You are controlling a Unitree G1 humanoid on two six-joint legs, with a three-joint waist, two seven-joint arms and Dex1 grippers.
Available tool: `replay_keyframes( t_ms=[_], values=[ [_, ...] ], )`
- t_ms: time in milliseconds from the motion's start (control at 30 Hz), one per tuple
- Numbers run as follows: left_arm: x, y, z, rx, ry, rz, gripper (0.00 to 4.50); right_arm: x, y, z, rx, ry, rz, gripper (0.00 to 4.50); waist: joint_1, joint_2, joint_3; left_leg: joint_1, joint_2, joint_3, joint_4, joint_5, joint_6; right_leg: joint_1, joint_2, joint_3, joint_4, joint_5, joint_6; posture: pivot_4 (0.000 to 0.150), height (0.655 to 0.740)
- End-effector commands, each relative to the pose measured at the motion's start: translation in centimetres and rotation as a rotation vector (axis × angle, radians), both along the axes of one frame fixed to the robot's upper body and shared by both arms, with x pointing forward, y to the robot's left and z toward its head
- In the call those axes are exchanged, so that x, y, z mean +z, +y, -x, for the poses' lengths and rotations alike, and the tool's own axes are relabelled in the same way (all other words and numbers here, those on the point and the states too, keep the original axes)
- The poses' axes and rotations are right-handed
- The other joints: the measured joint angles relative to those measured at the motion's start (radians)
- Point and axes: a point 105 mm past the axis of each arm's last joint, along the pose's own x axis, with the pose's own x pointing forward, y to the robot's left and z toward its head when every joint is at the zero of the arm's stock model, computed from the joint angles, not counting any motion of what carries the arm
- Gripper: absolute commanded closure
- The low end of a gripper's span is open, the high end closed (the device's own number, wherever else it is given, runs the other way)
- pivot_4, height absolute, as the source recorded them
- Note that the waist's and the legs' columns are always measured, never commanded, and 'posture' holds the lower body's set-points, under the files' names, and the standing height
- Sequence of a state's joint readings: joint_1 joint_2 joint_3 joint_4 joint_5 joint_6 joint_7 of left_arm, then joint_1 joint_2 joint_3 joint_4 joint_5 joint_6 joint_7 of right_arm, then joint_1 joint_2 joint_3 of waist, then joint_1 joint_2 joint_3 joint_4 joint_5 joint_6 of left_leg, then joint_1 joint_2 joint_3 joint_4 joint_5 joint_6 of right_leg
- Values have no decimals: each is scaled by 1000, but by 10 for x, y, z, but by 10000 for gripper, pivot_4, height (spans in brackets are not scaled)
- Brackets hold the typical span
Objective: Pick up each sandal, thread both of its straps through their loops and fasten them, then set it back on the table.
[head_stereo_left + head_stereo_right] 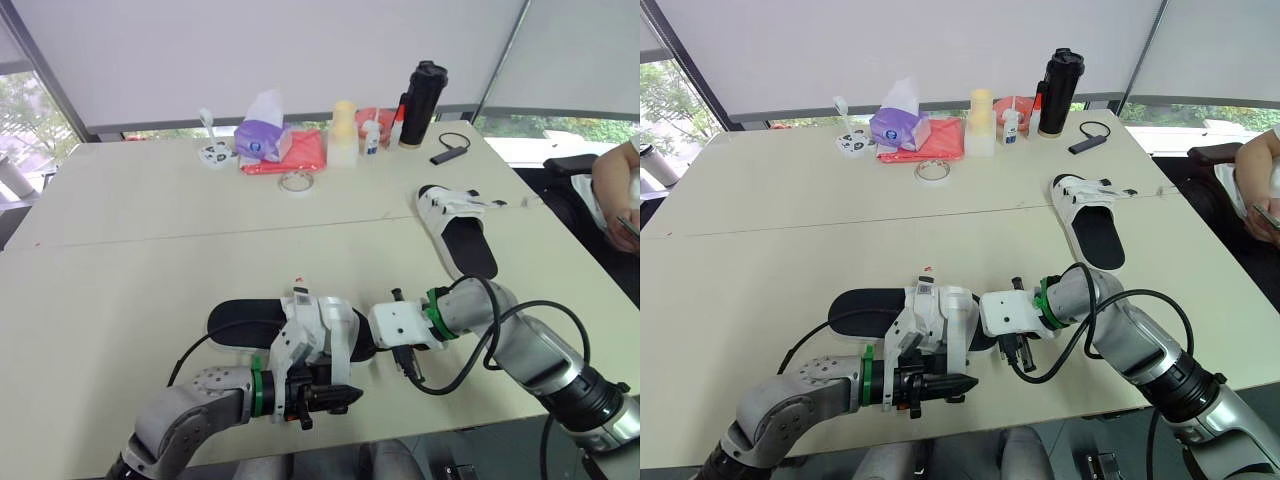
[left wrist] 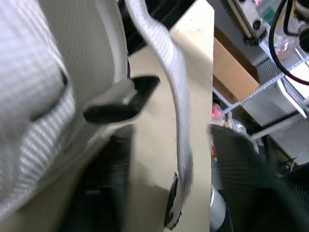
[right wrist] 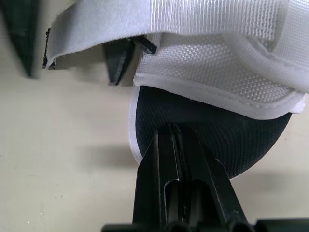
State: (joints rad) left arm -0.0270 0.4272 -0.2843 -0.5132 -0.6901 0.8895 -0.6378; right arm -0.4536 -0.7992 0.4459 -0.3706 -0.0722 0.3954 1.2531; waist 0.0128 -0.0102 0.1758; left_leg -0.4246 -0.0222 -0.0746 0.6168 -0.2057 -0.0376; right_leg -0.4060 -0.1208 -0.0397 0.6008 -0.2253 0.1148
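A black-soled sandal with white straps (image 1: 262, 322) lies near the table's front edge. My left gripper (image 1: 338, 398) is open just in front of it, and a loose white strap (image 2: 170, 77) hangs between its two spread fingers. From the right, my right gripper (image 3: 175, 129) is shut, with its tips resting on the black sole at the sandal's end, under the white upper (image 3: 227, 63). Nothing shows between its fingers. A second sandal (image 1: 456, 228) of the same kind lies flat farther back on the right, away from both grippers.
Along the table's far side stand a purple tissue pack (image 1: 262, 138), a red cloth (image 1: 303, 156), a tape roll (image 1: 296, 182), a pale container (image 1: 343, 133), a black bottle (image 1: 422, 103) and a small cable (image 1: 447, 153). A person's arm (image 1: 612, 185) is at the right edge.
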Motion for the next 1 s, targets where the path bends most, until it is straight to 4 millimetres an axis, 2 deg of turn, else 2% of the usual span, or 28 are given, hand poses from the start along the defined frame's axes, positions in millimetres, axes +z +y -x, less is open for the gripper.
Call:
replay_keyframes(
  t_ms=[33,200,400,467,533,833,1000],
  values=[
    [6,-1,-1,2,-6,24,43164,-6,0,5,11,17,13,45000,0,0,0,0,0,0,0,0,0,0,0,0,0,0,0,1500,7400],
    [15,8,2,-38,-47,10,44172,-6,-1,4,7,16,15,45000,-1,0,0,1,0,0,1,0,0,1,0,0,1,0,0,1500,7400],
    [48,20,-2,-99,-57,120,44172,-8,-1,3,3,12,16,45000,0,0,0,1,0,0,1,0,0,0,0,0,2,0,0,1500,7400],
    [58,21,-9,-96,-61,158,44172,-8,0,3,3,11,15,45000,-1,0,0,1,0,0,1,0,0,1,0,0,2,0,0,1500,7400],
    [67,22,-24,-58,-64,187,44172,-9,1,2,5,7,15,45000,0,0,0,1,0,0,1,0,0,1,0,0,2,0,0,1500,7400],
    [73,11,-62,-33,-16,218,44172,-11,8,4,22,-13,15,45000,-3,-1,0,3,0,-1,2,0,0,1,1,1,7,0,0,1500,7400],
    [68,4,-67,-64,29,219,44172,-11,8,4,14,-20,12,45000,-5,-1,0,5,1,-1,5,0,0,1,2,1,11,-1,0,1500,7400]
  ],
)
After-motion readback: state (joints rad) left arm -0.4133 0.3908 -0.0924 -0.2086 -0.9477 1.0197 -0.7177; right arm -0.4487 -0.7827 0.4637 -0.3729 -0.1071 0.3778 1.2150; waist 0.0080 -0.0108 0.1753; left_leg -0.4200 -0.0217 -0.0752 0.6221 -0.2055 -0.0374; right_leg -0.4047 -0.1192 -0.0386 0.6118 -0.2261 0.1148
